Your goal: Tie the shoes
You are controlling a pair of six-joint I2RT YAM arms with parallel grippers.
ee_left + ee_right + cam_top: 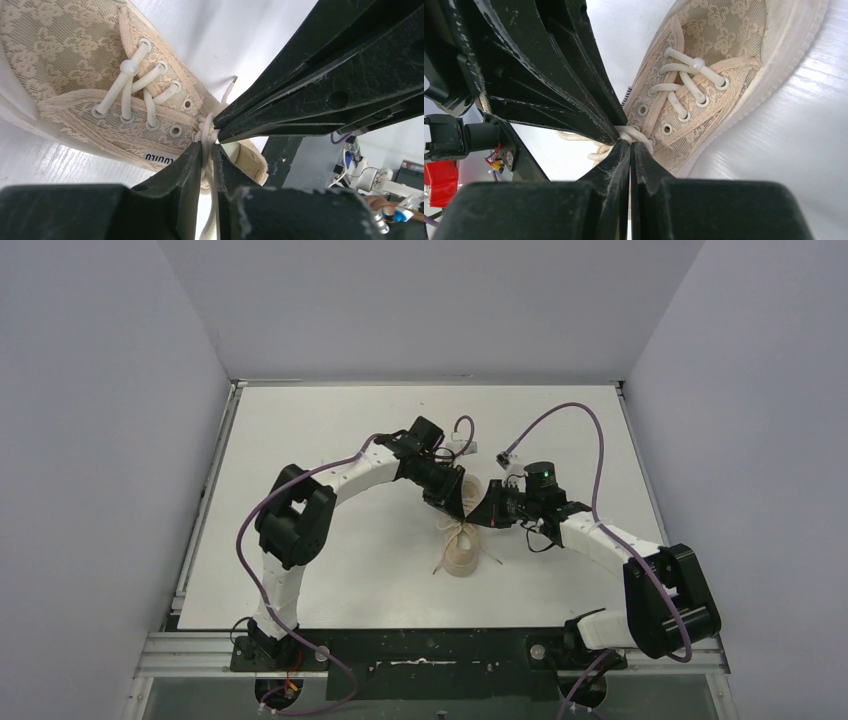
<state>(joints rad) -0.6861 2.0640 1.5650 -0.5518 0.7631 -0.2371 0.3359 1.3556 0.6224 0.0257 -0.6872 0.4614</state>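
The cream-beige sneaker (462, 554) lies on the white table (320, 430) between the two arms. It fills the left wrist view (70, 60) and the right wrist view (729, 45). Its cream laces (131, 85) cross through the lower eyelets; the upper eyelets are bare. My left gripper (207, 150) is shut on a lace strand above the tongue. My right gripper (630, 145) is shut, its tips at the bunched lace (636, 133). The two gripper tips meet tip to tip over the shoe's opening (470, 514). Loose lace ends trail on both sides of the shoe (442, 565).
Purple cables (570, 412) loop over the table behind the right arm and along the left arm. A small white connector (464, 448) hangs near the left wrist. Grey walls enclose the table on three sides; a metal rail (430, 650) runs along the near edge.
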